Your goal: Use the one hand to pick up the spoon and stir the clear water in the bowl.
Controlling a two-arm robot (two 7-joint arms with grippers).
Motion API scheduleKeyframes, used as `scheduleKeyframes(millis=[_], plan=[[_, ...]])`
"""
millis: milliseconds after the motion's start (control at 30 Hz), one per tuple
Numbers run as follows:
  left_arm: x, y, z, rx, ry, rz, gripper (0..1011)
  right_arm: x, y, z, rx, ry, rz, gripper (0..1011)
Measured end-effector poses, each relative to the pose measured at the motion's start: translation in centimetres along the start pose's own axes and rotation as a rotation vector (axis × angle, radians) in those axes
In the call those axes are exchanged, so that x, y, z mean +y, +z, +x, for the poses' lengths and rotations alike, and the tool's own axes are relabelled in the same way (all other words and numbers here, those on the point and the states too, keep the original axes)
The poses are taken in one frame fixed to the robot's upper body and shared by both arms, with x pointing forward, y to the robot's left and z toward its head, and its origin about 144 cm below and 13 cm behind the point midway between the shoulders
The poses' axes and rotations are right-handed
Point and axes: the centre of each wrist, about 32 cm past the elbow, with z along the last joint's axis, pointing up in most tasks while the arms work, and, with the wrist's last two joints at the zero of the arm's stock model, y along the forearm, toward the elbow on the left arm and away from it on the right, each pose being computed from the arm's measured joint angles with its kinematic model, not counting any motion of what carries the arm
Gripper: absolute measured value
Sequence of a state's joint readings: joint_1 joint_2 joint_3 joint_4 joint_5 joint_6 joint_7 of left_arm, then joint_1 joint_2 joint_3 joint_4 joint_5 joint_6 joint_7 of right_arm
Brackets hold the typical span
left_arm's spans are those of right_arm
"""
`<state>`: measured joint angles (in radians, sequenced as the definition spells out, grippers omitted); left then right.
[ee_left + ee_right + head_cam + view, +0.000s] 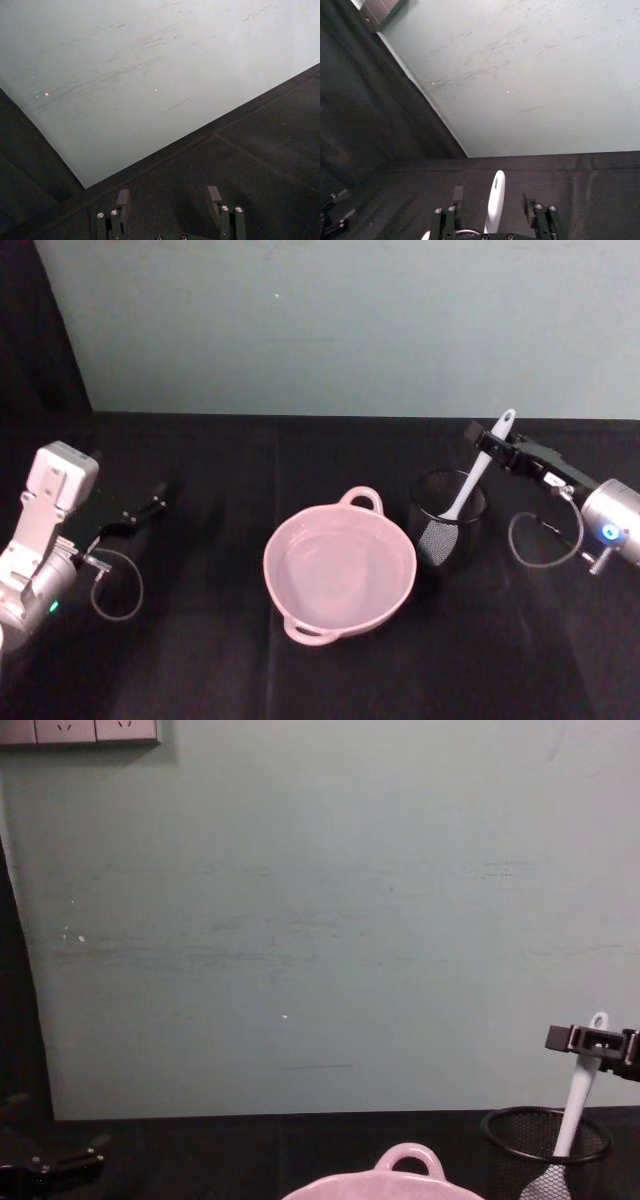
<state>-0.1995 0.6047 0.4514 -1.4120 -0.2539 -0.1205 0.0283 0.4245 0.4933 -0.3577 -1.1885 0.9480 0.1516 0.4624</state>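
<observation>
The spoon (pixel 470 488) stands tilted in a black wire-mesh cup (pixel 447 519), paddle head down inside the mesh and the handle end with its oval hole rising up and away toward the wall. The cup sits on the black-covered bench (pixel 200 660) just to the right of the pink bowl (pixel 340 570), close beside its rim but apart from it. The bowl rests near the middle of the bench, one loop handle pointing toward the wall and another toward the robot; clear water lies inside.

The right tool (pixel 497 448) is up at the spoon's handle top — in the right wrist view the white handle (pixel 494 201) stands between the two black fingers (pixel 458 194) with a gap on either side, so the tool is spread and not clamped on it. In the chest view the fingertips (pixel 590 1040) sit level with the handle just under the hole.

The left tool (pixel 140 513) is parked low at the far left of the bench, well apart from the bowl — its fingers (pixel 123 198) are spread and grasp nothing.
</observation>
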Motion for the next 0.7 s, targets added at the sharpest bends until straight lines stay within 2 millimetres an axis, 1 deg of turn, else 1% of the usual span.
scheduleKeyframes(millis=[33,67,100,167,200,300,333,400,500,633,700], plan=[[0.0,0.0,0.0,0.0,0.0,0.0,1005,-0.2,0.1,-0.2,-0.012,-0.013,-0.002,735],[0.0,0.0,0.0,0.0,0.0,0.0,1005,-0.4,0.2,-0.4,-0.018,-0.021,-0.007,769],[0.0,0.0,0.0,0.0,0.0,0.0,1005,-0.7,0.3,-0.7,-0.032,-0.034,-0.019,769],[0.0,0.0,0.0,0.0,0.0,0.0,1005,-1.1,0.5,-1.0,-0.048,-0.05,-0.034,850],[0.0,0.0,0.0,0.0,0.0,0.0,1005,-1.3,0.5,-1.2,-0.055,-0.056,-0.039,865],[0.0,0.0,0.0,0.0,0.0,0.0,1005,-2.3,0.9,-1.9,-0.09,-0.077,-0.067,963],[0.0,0.0,0.0,0.0,0.0,0.0,1005,-2.8,1.2,-2.2,-0.111,-0.082,-0.08,963],[0.0,0.0,0.0,0.0,0.0,0.0,1005,-3.3,1.3,-2.4,-0.128,-0.088,-0.091,1002],[0.0,0.0,0.0,0.0,0.0,0.0,1005,-4.6,1.9,-2.9,-0.177,-0.103,-0.101,1002],[0.0,0.0,0.0,0.0,0.0,0.0,1005,-5.4,2.3,-3.3,-0.242,-0.138,-0.112,1002],[0.0,0.0,0.0,0.0,0.0,0.0,1005,-5.8,2.6,-3.5,-0.305,-0.178,-0.123,1002]])
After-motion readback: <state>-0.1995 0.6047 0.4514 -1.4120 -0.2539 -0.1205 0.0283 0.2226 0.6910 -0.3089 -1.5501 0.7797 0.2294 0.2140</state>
